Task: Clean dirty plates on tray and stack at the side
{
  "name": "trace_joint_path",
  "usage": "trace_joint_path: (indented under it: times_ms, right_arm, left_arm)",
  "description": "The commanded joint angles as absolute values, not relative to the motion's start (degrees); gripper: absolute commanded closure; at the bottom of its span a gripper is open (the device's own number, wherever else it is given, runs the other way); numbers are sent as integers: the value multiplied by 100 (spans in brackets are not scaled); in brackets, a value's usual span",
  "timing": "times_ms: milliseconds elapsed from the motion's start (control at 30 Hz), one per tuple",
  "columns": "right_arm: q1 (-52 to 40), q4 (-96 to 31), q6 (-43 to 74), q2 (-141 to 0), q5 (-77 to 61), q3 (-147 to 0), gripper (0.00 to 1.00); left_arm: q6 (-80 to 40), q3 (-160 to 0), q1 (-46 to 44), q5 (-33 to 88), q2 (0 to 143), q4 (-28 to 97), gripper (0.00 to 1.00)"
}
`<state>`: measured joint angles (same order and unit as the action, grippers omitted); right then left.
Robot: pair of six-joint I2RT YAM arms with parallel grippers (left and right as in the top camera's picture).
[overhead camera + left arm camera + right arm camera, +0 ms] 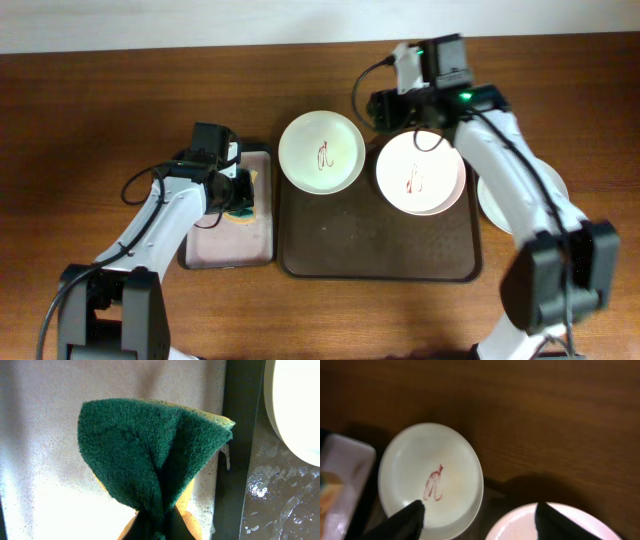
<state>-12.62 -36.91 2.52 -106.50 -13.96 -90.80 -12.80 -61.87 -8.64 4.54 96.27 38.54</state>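
Observation:
Two plates sit on the large dark brown tray (pixel 380 262). A pale mint green plate (pixel 321 151) with a red-brown squiggle overhangs its back left corner and also shows in the right wrist view (pixel 431 480). A white smeared plate (pixel 419 173) sits at the back right; its rim shows in the right wrist view (pixel 555 522). A third white plate (pixel 495 200) lies on the table right of the tray, partly hidden by the right arm. My right gripper (pixel 425 125) is open and empty above the tray's back edge (pixel 477 517). My left gripper (pixel 238 200) is shut on a green and yellow sponge (pixel 150 455).
A smaller dark tray with pinkish-beige lining (pixel 222 242) lies left of the big tray; the sponge hangs over it (pixel 45 460). Brown wooden table (pixel 90 120) all round. The big tray's floor looks wet in the left wrist view (pixel 280 495).

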Motion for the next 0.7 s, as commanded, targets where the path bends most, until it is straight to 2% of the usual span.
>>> trace_joint_path:
  times_ms: [0, 367, 600, 667]
  right_arm:
    - [-1463, -3479, 307, -11399, -1302, -9089, 35]
    - [-1726, -3216, 495, -12263, -1280, -9054, 59]
    - [-1726, -3361, 497, -12401, -1280, -9006, 60]
    - [-1726, -3361, 497, -12414, -1280, -8995, 67]
  left_arm:
    - [-1168, -6195, -840, 517, 9664, 3844, 99]
    - [-1168, -6198, -840, 517, 9666, 3846, 99]
    - [-1168, -6198, -840, 517, 9664, 3846, 99]
    - [-1168, -6195, -840, 517, 9664, 3848, 99]
